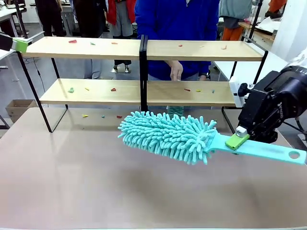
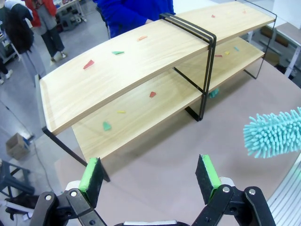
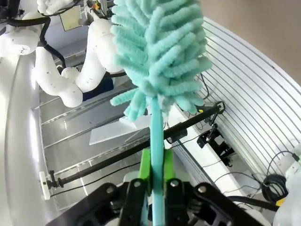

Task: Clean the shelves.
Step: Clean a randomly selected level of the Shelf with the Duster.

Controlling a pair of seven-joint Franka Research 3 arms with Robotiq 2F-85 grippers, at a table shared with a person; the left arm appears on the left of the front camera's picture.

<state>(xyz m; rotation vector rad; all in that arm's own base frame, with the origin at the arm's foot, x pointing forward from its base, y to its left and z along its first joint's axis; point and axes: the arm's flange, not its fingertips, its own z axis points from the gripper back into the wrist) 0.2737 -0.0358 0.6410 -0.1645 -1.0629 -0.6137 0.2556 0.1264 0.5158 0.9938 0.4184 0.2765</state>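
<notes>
Front, left wrist both see shelves (image 1: pixel 96 50), duster (image 1: pixel 168 136).

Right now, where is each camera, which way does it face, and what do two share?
Front view: fixed between the arms, facing across the table at the shelves and person; right tool grips the duster.
Left wrist view: above the table, looking down at the shelves; open left tool at bottom.
Right wrist view: looks along the duster toward a white robot arm; right tool at bottom.
Shared: all show the duster.
</notes>
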